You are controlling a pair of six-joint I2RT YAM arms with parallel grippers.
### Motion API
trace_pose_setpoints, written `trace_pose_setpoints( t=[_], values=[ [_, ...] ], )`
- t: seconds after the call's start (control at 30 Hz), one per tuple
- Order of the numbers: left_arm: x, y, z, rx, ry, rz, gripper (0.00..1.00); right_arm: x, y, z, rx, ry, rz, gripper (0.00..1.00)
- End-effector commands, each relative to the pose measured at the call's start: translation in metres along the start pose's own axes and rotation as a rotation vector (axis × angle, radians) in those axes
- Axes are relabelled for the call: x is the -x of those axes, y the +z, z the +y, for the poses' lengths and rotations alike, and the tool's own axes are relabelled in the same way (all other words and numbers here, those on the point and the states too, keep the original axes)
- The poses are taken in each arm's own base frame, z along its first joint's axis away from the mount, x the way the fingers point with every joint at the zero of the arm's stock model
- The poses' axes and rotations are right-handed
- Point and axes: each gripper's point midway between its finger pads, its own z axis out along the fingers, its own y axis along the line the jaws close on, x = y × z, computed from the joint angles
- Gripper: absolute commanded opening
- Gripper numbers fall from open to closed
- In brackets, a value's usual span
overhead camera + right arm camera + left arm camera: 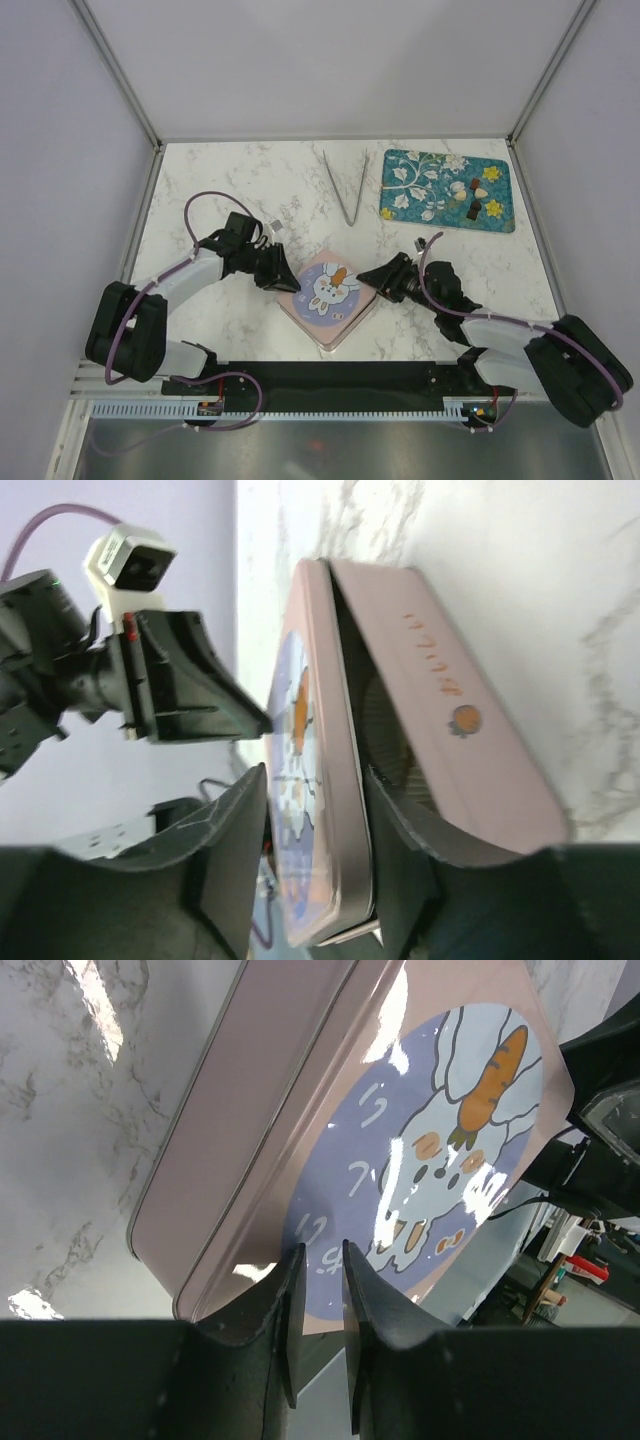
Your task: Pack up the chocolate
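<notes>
The chocolate (476, 190) lies as several small brown and cream pieces on a teal flowered mat (395, 158) at the back right, far from both grippers. A pink tin (328, 300) with a bunny lid (320, 660) sits between the arms. The lid is ajar on the right side above the base (440, 690). My right gripper (315, 772) (365, 278) is open and straddles the lid's raised edge, one finger above it and one under it. My left gripper (322, 1250) (288, 281) stands with a narrow empty gap, tips against the lid's (430, 1130) left edge.
Metal tongs (347, 185) lie in a V at the back centre, left of the mat. A ribbed paper cup (385, 730) shows in the dark gap inside the tin. White walls close in the marble table on three sides.
</notes>
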Motion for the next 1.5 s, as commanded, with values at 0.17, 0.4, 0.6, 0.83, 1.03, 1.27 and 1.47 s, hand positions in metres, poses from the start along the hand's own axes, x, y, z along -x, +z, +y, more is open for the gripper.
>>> trace_pose_setpoints(
  t=[0.17, 0.4, 0.6, 0.83, 1.03, 1.27, 1.47],
  values=[
    [0.002, 0.012, -0.002, -0.009, -0.002, -0.007, 0.28, 0.047, -0.031, -0.016, -0.333, -0.246, -0.165, 0.68],
    [0.000, 0.016, -0.004, -0.012, -0.001, 0.002, 0.28, 0.041, -0.035, -0.024, -0.442, -0.221, -0.098, 0.73],
    [-0.003, 0.019, -0.004, -0.008, -0.001, 0.009, 0.28, 0.030, -0.034, -0.024, -0.447, -0.145, -0.062, 0.73],
    [-0.007, 0.024, -0.003, -0.008, -0.012, 0.010, 0.28, 0.008, -0.022, -0.022, -0.374, -0.070, -0.069, 0.73],
    [-0.016, 0.034, -0.006, -0.026, -0.026, 0.031, 0.28, -0.006, -0.024, -0.062, -0.463, -0.013, -0.090, 0.61],
    [-0.001, 0.029, -0.025, -0.052, 0.005, 0.007, 0.30, 0.006, -0.026, -0.067, -0.461, -0.061, -0.159, 0.33],
    [0.032, 0.001, -0.041, 0.056, 0.101, -0.070, 0.40, 0.011, -0.026, -0.060, -0.444, -0.095, -0.171, 0.36]
  ],
)
